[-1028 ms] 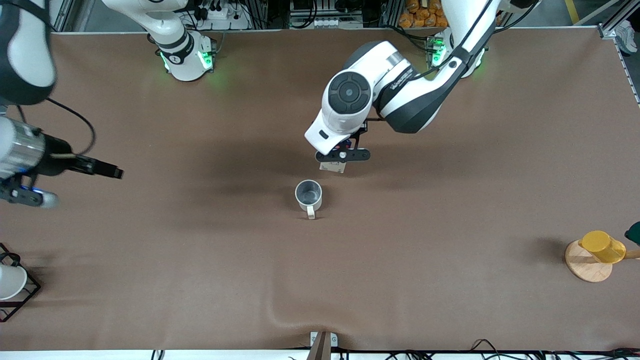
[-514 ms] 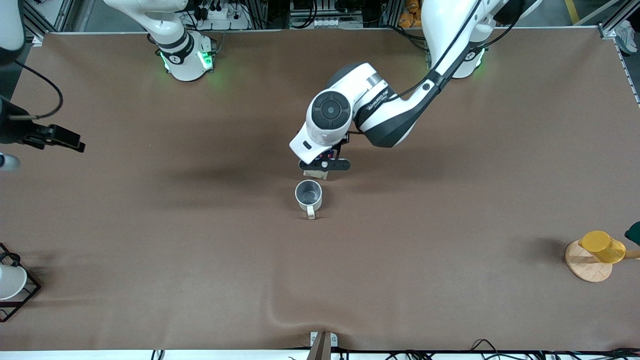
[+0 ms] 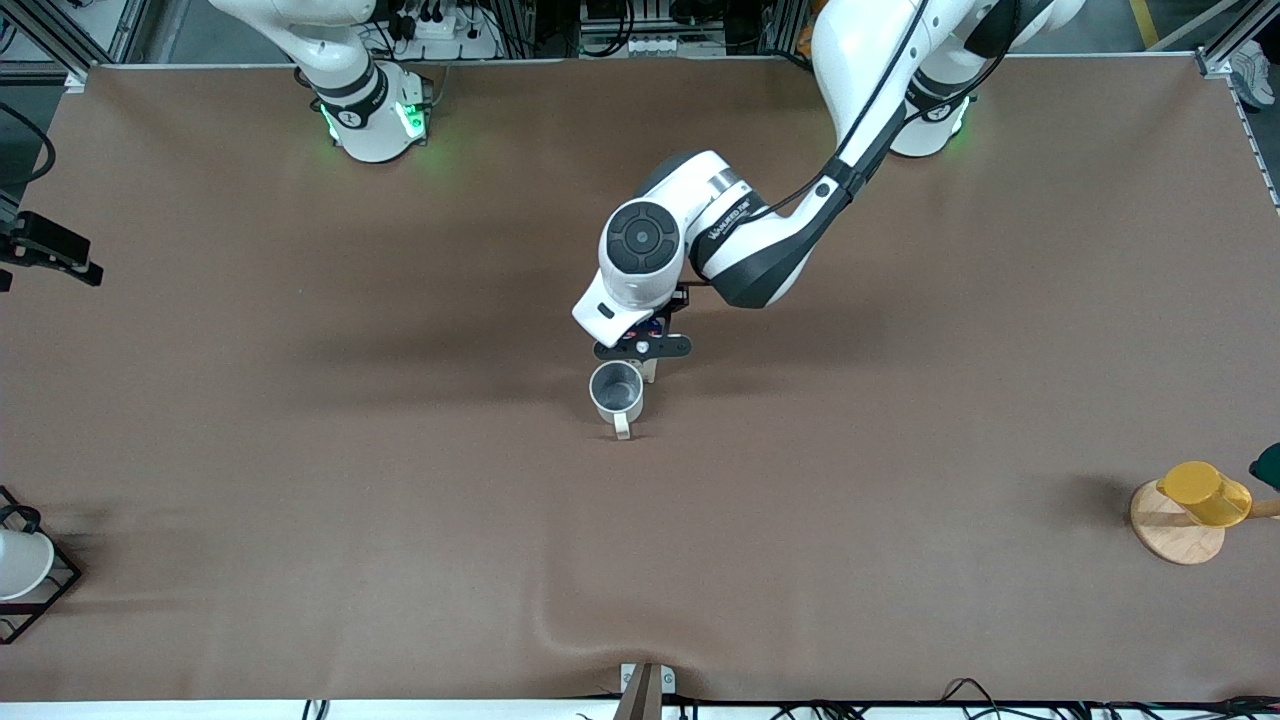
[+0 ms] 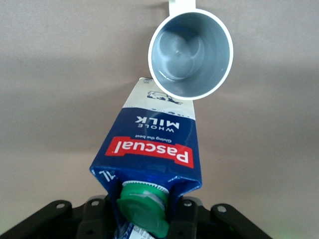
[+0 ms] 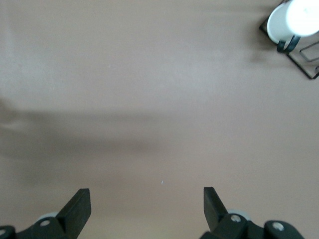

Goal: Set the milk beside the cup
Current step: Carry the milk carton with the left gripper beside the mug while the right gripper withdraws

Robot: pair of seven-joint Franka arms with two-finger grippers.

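Note:
My left gripper [image 3: 642, 349] is shut on the milk [image 4: 154, 149], a dark blue carton with a green cap and a red label, and grips it at the top by the cap. In the front view only a pale sliver of the milk [image 3: 649, 371] shows under the hand. The carton's base hangs close beside the rim of the cup [image 3: 617, 390], a cream-white mug with a grey inside, also in the left wrist view [image 4: 191, 55]. I cannot tell whether the carton touches the table. My right gripper [image 5: 147, 204] is open and empty, seen at the table's edge [image 3: 70, 262] at the right arm's end.
A yellow cup on a round wooden base [image 3: 1195, 500] stands near the left arm's end. A white cup in a black wire rack [image 3: 20, 565] sits at the right arm's end, also in the right wrist view [image 5: 294, 17]. The brown cloth ripples [image 3: 560, 630] near the front edge.
My left gripper has carried the milk toward the cup and now hangs right beside it. My right arm has drawn back toward the edge at its end of the table.

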